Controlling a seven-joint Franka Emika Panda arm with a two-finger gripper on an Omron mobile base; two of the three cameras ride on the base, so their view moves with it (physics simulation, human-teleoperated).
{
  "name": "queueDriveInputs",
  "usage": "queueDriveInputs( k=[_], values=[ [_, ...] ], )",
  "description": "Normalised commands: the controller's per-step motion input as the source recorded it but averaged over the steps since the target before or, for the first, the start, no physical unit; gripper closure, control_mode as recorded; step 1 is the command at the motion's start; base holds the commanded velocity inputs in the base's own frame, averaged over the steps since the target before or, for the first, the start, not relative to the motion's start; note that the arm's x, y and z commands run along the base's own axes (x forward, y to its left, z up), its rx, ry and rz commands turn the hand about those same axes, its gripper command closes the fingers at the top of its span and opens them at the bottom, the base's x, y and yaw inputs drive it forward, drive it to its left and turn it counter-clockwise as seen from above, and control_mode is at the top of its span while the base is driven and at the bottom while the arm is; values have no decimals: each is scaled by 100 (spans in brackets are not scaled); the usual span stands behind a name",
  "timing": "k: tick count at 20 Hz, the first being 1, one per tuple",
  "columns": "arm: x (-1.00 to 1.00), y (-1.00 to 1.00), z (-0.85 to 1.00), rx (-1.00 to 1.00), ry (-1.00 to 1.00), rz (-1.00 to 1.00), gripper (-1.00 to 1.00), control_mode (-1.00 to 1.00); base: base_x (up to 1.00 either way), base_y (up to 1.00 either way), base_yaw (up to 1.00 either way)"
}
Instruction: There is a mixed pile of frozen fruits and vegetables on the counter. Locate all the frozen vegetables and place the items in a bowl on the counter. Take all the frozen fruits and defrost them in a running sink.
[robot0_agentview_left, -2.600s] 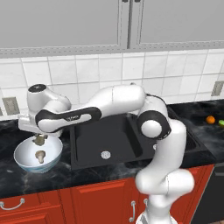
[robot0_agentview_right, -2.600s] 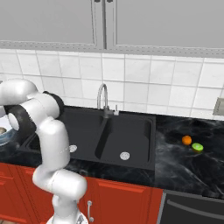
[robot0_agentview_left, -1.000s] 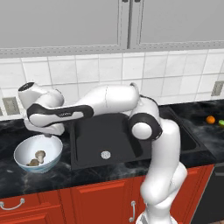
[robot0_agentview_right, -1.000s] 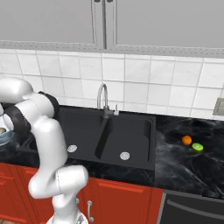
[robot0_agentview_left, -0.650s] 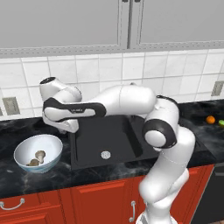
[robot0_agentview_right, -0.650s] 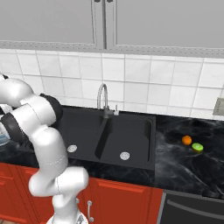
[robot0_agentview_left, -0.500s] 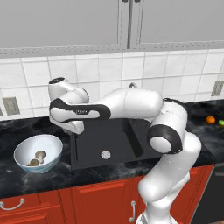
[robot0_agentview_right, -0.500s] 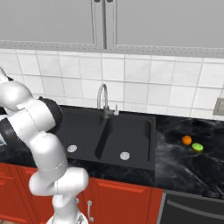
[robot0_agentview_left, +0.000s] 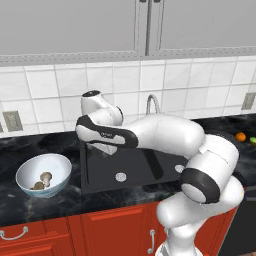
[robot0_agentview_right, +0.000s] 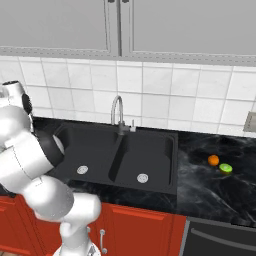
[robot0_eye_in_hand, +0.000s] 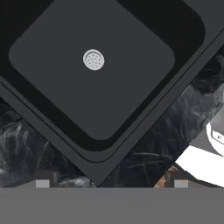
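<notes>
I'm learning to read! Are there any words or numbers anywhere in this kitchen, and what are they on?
No readable text anywhere.
A tiny pale mark on the arm's dark band: too small to read.
The bowl, sink, cabinets and tiles carry no writing.

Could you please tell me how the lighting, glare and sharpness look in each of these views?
Left base view: even, flat rendered light, sharp throughout, soft sheen on the counter and bowl rim. Right base view: pale glare streaks on the counter near the frozen fruits; sink stays matte. Hand view: crisp, tilted, no blur; white arm part brightest.
</notes>
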Motion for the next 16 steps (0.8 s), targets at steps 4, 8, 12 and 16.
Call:
queueDriveInputs(
  k=[4,8,12,16],
  values=[
    [0,-43,-3,0,0,10,-100,-100,0,0,0],
    [0,-36,-1,0,0,26,-100,-100,0,0,0],
    [-2,-39,0,-1,0,35,-100,-100,0,0,0],
    [-13,-48,0,-6,0,32,-100,-100,0,0,0]
  ],
)
